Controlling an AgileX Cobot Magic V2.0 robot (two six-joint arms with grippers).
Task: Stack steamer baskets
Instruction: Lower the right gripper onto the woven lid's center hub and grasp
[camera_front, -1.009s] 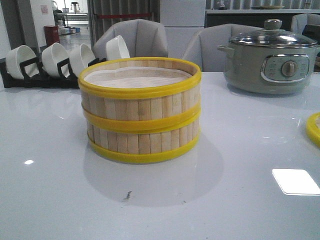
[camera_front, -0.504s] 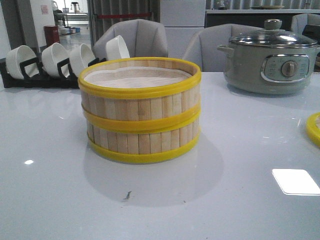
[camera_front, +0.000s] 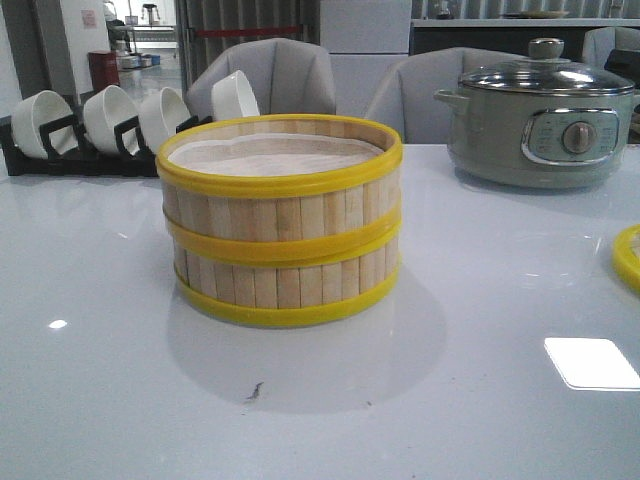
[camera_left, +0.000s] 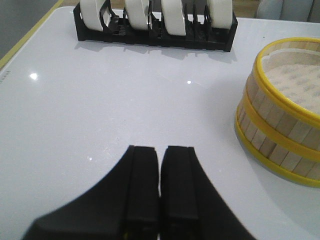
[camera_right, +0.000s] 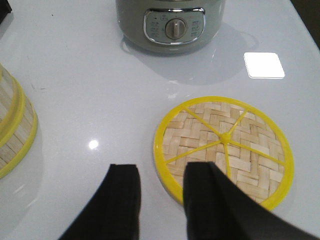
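Stacked steamer baskets (camera_front: 280, 225) left of lid (camera_front: 628, 256)

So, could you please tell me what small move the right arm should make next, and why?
Probably lower the open right pincer onto the near rim of the woven lid. Two baskets already sit stacked with the liner uncovered on top, and the lid lies flat on the table just beyond the pincer. The left pincer is shut and empty.

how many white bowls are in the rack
4. The white bowls stand on edge, side by side along the black rack, behind and left of the stacked steamer baskets.
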